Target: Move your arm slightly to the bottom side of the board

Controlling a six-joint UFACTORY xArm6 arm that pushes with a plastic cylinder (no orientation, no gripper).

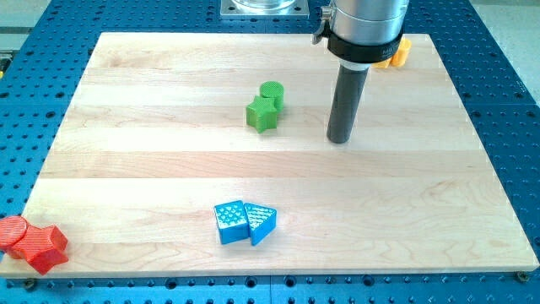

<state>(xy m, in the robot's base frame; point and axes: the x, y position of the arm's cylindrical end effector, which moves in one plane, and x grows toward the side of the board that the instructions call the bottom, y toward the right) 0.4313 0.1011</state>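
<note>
My tip [339, 139] rests on the wooden board [152, 152] in the upper right part of the view. To its left sit a green star-shaped block [261, 114] and a green round block [272, 93], touching each other. Near the view's bottom lie a blue cube-like block [229, 223] and a blue triangular block [261, 222], side by side. A red round block [13, 231] and a red star-shaped block [45, 247] sit at the board's bottom left corner. An orange block [397, 52] is partly hidden behind the arm at the top right.
The board lies on a blue perforated table [506, 101]. The arm's grey housing [368, 25] hangs over the board's top edge. A metal base plate [263, 7] is at the view's top.
</note>
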